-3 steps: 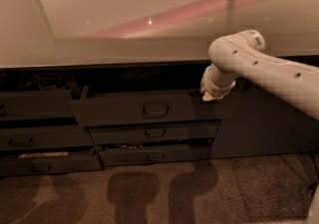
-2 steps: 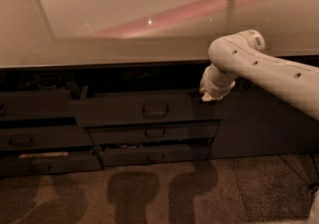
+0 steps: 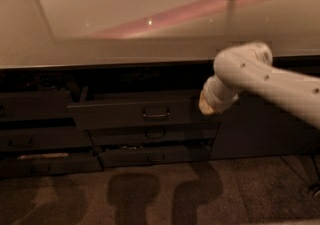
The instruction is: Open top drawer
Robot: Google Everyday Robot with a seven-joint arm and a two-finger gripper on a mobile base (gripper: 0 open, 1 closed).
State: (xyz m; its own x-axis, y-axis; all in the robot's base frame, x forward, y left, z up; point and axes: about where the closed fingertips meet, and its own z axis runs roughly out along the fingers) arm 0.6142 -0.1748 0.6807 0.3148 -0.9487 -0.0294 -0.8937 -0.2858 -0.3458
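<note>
Gripper (image 3: 205, 105), its hold impossible to tell, is sitting at the right end of the top drawer (image 3: 115, 115), risking a jamming off-centre pull.

Seen in warm, dim light, the cream-white arm (image 3: 270, 76) carries a scatter of small dark dots. Its gripper (image 3: 206, 105), tinged yellowish tan, sits at the right end of the dark grey top drawer (image 3: 110, 116). We find the drawer's loop handle (image 3: 156, 113) a dull metallic grey, slightly lighter than the front behind it. The lower drawers (image 3: 155, 155) wear the same dark grey, close to black in shadow. Above, the countertop (image 3: 125, 24) glows pale beige, crossed by a pinkish-red streak and a few white specks of glare. We see the floor (image 3: 260, 184) as mottled brown-grey, blotched with darker shadow shapes.
</note>
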